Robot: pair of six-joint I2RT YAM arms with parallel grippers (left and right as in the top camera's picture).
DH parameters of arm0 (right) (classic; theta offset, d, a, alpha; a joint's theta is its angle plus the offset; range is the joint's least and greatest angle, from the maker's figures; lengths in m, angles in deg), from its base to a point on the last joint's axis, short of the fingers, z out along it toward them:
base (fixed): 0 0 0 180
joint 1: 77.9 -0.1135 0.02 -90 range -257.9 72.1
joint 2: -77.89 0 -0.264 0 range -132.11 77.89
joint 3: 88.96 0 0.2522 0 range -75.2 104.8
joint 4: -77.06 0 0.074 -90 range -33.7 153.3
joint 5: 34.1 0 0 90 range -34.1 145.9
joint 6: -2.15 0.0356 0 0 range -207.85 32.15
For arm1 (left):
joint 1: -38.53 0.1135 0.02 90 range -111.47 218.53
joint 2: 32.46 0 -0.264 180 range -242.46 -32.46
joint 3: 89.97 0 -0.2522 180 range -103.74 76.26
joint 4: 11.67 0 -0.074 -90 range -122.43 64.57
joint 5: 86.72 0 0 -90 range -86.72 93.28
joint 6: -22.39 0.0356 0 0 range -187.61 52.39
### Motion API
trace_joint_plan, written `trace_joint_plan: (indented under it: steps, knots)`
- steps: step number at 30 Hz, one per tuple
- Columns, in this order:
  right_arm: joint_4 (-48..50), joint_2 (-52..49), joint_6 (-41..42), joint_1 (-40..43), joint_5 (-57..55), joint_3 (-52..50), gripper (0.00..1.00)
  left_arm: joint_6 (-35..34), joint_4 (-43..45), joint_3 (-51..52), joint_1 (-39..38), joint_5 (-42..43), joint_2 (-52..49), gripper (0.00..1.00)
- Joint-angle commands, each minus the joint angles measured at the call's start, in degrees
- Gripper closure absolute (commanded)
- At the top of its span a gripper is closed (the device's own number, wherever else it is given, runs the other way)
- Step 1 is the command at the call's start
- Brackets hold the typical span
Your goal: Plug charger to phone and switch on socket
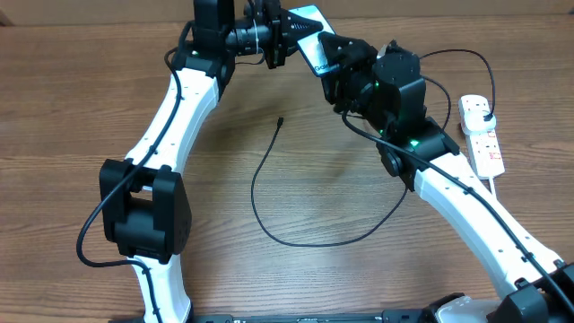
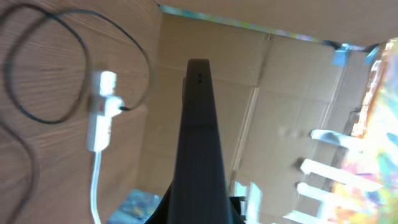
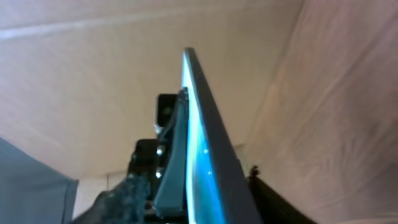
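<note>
The wooden table (image 1: pixel 72 108) is spanned by both arms. The socket (image 1: pixel 482 135) is laid well out beyond the right hand (image 1: pixel 334 72), and the white plug end of the charger (image 1: pixel 256 193) is seen on it. The cable is spread on the table in a wide loop, nearer the arm bases than either hand. The phone (image 1: pixel 311 40) is held aloft between the hands, screen lit. The right hand is letting go of it. The left hand (image 1: pixel 273 40) grips it. The connector tip (image 1: pixel 281 120) is found lying free, just short of the left hand.
</note>
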Motion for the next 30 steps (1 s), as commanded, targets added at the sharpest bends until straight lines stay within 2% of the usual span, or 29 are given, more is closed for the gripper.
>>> trace_joint_plan:
  steps: [1, 2, 4, 8, 10, 13, 14, 16, 19, 22, 27, 30]
  knots:
    - [-3.2, 0.6, -5.4, 0.3, 0.2, 0.6, 0.28, 15.6, -7.5, -0.7, 2.8, 0.1, 0.5, 0.96]
    - [-4.4, 0.6, -7.2, 0.3, 0.2, 0.6, 0.27, 18.1, -9.6, -0.7, 3.3, 0.0, 0.5, 0.95]
    - [-7.6, 0.6, -13.7, 0.3, 0.7, 0.6, 0.27, 27.4, -17.3, -0.7, 5.5, -0.9, 0.5, 0.96]
    - [-19.7, 0.6, -27.1, 0.3, 1.4, 0.6, 0.27, 45.7, -32.5, -0.7, 10.9, -2.7, 0.5, 0.96]
    - [-25.0, 0.6, -31.8, 0.3, 1.2, 0.6, 0.26, 51.2, -37.9, -0.7, 13.3, -2.8, 0.5, 0.96]
    - [-31.4, 0.6, -38.7, 0.3, 1.3, 0.6, 0.19, 57.7, -44.6, -0.7, 16.8, -2.6, 0.5, 0.96]
    - [-33.7, 0.6, -43.2, 0.1, 1.3, 0.6, 0.15, 60.5, -47.8, -0.7, 18.5, -1.9, 0.5, 0.96]
    - [-35.2, 0.6, -48.3, 0.0, 2.4, 0.6, 0.15, 64.4, -50.9, -0.7, 20.3, 0.2, 0.5, 0.96]
    - [-36.5, 0.5, -52.0, 0.0, 4.5, 0.6, 0.18, 67.3, -52.9, -0.7, 23.1, 5.2, 0.5, 0.96]
    - [-37.0, -1.6, -53.8, 0.0, 8.1, 1.5, 0.26, 67.9, -53.0, -0.7, 27.5, 11.8, 0.5, 0.96]
    - [-42.4, -10.1, -55.2, 0.0, 10.6, 10.3, 0.27, 67.9, -54.7, -0.7, 31.3, 13.0, 0.5, 0.96]
    - [-46.6, -17.3, -55.8, -0.2, 10.5, 18.8, 0.32, 68.3, -55.3, -0.7, 32.0, 13.0, 0.5, 0.96]
